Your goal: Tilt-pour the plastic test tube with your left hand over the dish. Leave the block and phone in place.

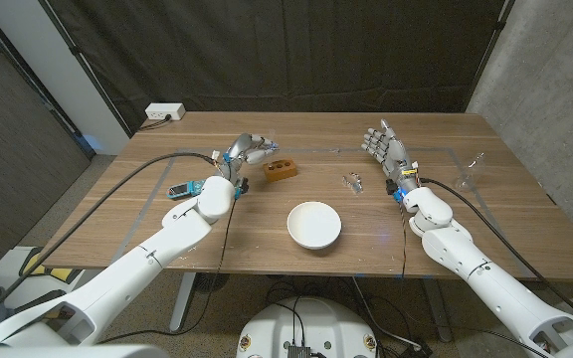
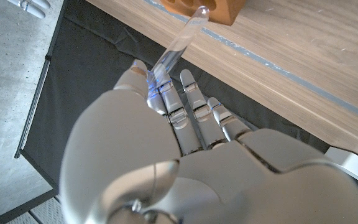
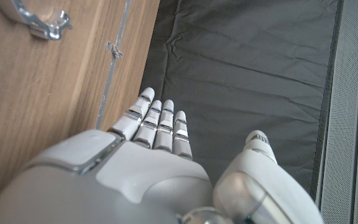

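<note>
Test tube (image 2: 178, 45) pinched in the left hand (image 2: 166, 155) beside the wooden block (image 1: 281, 170), well back from the dish (image 1: 313, 224)

Left hand (image 1: 245, 151) grips the clear plastic tube between thumb and fingers (image 2: 194, 99), its far end reaching to the block near the middle of the desk (image 1: 466, 239). White dish sits near the front middle. Right hand (image 1: 386, 147) holds nothing, fingers (image 3: 157, 121) straight and apart from the thumb. A blue phone (image 1: 183, 188) lies beside the left arm, and a small clear item (image 1: 352, 181) between block and right hand
</note>
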### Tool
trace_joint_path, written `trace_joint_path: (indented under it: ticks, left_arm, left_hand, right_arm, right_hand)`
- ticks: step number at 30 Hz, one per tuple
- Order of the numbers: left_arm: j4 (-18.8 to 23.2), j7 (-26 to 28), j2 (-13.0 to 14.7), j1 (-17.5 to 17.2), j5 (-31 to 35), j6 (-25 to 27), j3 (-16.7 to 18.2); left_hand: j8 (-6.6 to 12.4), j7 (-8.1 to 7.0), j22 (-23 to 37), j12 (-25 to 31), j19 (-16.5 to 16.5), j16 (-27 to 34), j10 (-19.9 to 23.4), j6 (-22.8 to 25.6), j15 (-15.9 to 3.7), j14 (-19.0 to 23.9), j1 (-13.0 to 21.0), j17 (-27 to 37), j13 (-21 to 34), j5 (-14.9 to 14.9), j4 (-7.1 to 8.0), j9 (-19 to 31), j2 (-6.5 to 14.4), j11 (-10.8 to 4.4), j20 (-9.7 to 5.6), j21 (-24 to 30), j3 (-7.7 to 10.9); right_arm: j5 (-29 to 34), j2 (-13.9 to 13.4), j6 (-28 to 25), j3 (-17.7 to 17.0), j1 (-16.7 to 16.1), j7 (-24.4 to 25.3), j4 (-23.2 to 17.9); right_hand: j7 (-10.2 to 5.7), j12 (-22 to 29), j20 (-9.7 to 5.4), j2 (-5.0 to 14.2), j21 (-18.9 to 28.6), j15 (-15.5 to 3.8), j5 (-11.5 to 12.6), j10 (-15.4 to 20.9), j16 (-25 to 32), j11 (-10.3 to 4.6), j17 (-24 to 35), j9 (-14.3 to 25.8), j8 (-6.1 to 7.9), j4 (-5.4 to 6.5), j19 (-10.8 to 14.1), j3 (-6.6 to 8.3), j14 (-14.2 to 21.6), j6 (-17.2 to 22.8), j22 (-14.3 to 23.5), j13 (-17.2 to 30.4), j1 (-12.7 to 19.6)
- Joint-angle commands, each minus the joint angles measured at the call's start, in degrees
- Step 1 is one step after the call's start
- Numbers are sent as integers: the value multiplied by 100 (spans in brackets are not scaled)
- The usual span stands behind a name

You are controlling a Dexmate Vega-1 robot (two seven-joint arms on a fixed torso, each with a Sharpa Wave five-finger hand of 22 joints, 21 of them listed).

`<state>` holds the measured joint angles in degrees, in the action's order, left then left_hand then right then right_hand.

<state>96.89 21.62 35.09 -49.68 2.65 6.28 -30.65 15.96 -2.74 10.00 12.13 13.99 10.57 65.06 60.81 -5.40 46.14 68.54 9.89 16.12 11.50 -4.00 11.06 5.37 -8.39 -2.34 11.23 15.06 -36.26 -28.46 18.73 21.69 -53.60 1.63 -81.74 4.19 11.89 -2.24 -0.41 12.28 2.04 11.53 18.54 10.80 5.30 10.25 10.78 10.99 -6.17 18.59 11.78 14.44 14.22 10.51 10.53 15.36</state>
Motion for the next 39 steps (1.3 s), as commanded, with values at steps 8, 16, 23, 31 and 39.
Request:
trace_joint_path:
  ticks: [8,16,23,31,39]
  left_arm:
    - [-60,15,85,83,32,158,-108]
    - [-284,-110,13,196,-19,-9,-217]
    - [-215,-181,55,212,-46,-34,-216]
    - [-130,-215,82,195,-109,-20,-169]
    - [-173,-234,53,215,-159,-87,-168]
  left_hand:
    - [44,34,10,21,-9,-7,215,50,-625,-50,35,12,38,-3,218,24,-8,-234,-334,12,251]
    - [46,17,10,17,-8,-2,206,58,-619,-49,31,13,46,-4,230,25,-9,-268,-336,14,260]
    - [44,18,10,13,-8,-3,197,56,-615,-61,21,13,52,-7,242,26,-18,-261,-330,15,262]
    - [46,21,10,13,-5,-1,206,61,-617,-62,19,13,53,-8,250,26,-24,-248,-332,16,270]
    - [43,24,10,15,-11,3,213,56,-616,-56,21,13,59,-9,257,26,-27,-244,-320,15,281]
  right_arm:
    - [32,12,-86,35,-5,81,-32]
    - [50,-11,-108,29,-41,131,-87]
    - [66,-21,-109,20,-64,169,-129]
    - [64,-24,-100,13,-65,166,-131]
    - [65,-23,-122,22,-17,144,-104]
  right_hand:
    - [-16,30,-5,37,-8,-26,-26,30,-9,6,26,11,27,-15,75,-17,42,62,21,18,15]
    - [-17,30,-4,39,-11,-25,-27,31,-8,5,27,11,27,-15,74,-20,43,63,21,18,14]
    - [-14,28,-2,40,-14,-27,-28,27,-8,5,27,11,26,-15,73,-22,44,62,21,18,13]
    - [-15,29,-1,43,-16,-19,-29,30,-9,2,27,11,26,-15,75,-25,42,64,21,18,13]
    - [-19,29,-2,46,-18,-20,-30,29,-9,5,27,11,25,-15,76,-27,42,62,21,18,14]
